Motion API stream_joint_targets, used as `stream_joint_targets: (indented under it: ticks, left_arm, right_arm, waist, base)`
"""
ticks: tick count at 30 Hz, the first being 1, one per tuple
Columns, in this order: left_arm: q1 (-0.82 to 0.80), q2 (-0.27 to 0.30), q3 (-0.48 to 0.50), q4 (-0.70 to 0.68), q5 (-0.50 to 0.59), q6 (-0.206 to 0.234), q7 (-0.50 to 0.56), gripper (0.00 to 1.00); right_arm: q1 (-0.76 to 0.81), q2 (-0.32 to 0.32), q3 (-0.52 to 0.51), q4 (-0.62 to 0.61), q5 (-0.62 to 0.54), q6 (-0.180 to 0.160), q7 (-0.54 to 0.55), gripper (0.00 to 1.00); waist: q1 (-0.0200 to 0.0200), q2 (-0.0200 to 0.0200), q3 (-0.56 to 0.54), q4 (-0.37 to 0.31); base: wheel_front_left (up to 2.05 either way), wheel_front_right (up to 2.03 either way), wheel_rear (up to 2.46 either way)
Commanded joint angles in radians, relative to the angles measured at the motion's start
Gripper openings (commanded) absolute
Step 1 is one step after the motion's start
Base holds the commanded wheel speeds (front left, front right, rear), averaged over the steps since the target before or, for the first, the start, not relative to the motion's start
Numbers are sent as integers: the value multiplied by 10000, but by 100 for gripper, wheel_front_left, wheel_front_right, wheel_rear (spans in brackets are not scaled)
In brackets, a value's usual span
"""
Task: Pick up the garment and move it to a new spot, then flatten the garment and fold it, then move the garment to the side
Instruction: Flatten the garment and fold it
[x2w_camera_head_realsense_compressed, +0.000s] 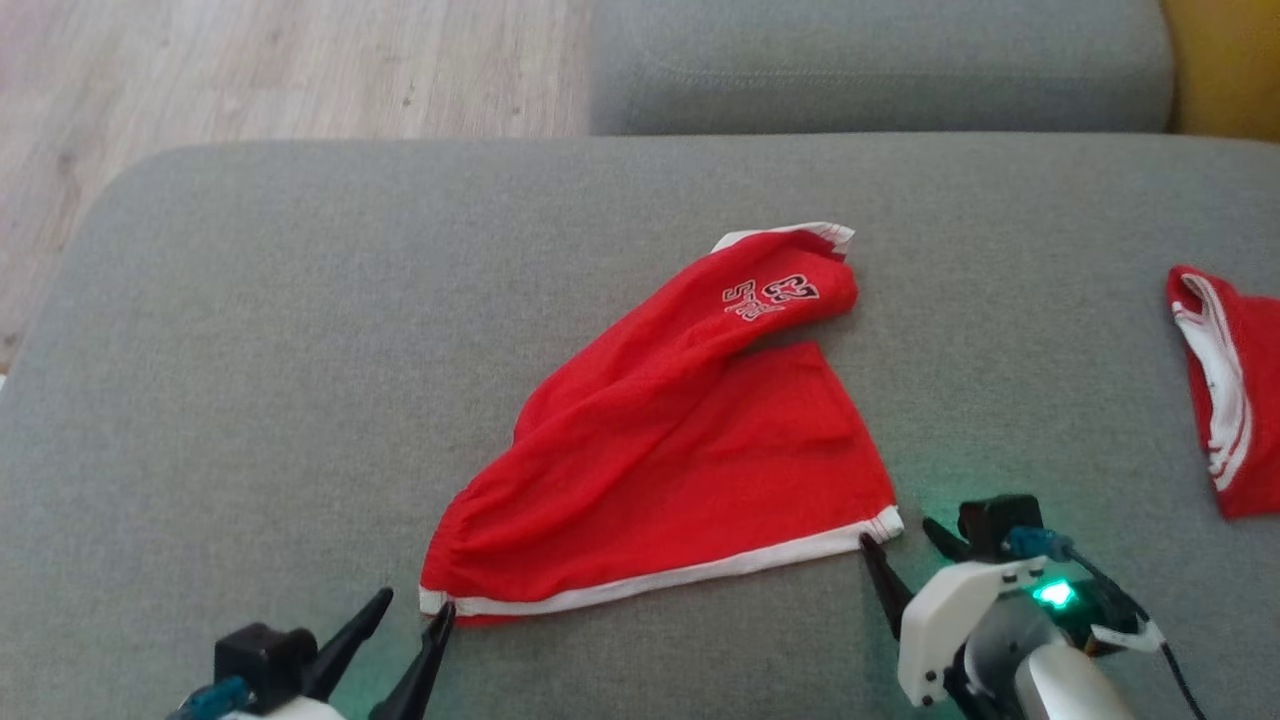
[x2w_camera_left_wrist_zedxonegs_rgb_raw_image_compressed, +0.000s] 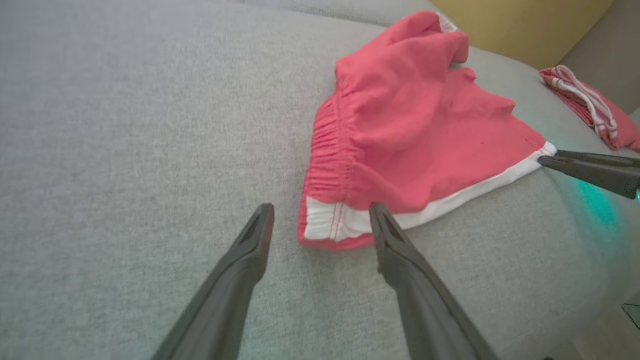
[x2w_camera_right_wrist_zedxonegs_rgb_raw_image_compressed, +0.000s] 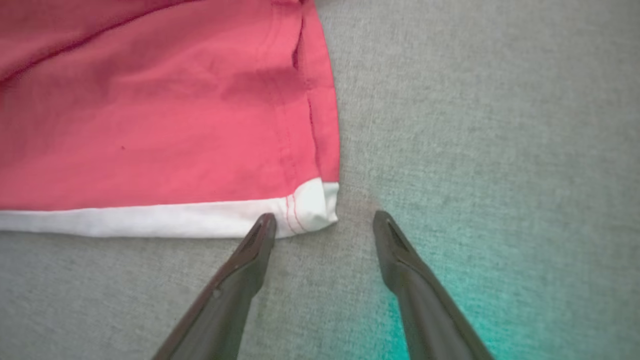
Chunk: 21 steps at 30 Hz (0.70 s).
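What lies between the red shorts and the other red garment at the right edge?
Bare grey cushion separates the red shorts from the other red garment, as the head view shows.

Garment (x2w_camera_head_realsense_compressed: 660, 450) print unreadable (numerals, perhaps); second red garment (x2w_camera_head_realsense_compressed: 1228, 400) cut by right edge.

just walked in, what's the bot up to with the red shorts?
The red shorts lie rumpled on the grey sofa cushion, with the printed leg flopped across the other. The robot has both arms down at the near, white-trimmed edge. The left tool is open at the waistband corner and the right tool is open at the opposite corner. Neither grips the cloth yet. It looks set to take both corners. A second red garment lies off to the right.
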Motion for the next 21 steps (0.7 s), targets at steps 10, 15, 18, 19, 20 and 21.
stream_joint_targets:
  ticks: [10,15,18,19,20,21]
  left_arm:
    - [-1020,836,-655,152,-1201,16,-100,100]
    - [-1271,972,-996,394,-1615,16,-307,100]
    - [-1405,1020,-1280,463,-1942,16,-408,100]
    - [-1455,1031,-1378,453,-2061,16,-441,100]
    - [-1455,1031,-1378,453,-2061,16,-441,100]
    - [-1498,1049,-1476,438,-2187,16,-463,100]
  right_arm:
    - [-963,-31,570,472,226,67,-146,100]
    - [-1028,-30,699,621,349,67,-201,100]
    - [-1085,-29,861,641,508,67,-154,100]
    - [-1106,-29,903,636,551,67,-141,100]
    - [-1106,-29,903,636,551,67,-141,100]
    - [-1129,-29,938,627,593,67,-137,100]
  waist:
    - [-1,0,516,120]
    - [-1,0,573,53]
    - [-1,0,597,-57]
    - [-1,0,606,-93]
    - [-1,0,606,-93]
    - [-1,0,617,-129]
  base:
    - [0,0,0]
    - [0,0,0]
    - [0,0,0]
    - [0,0,0]
    - [0,0,0]
    - [0,0,0]
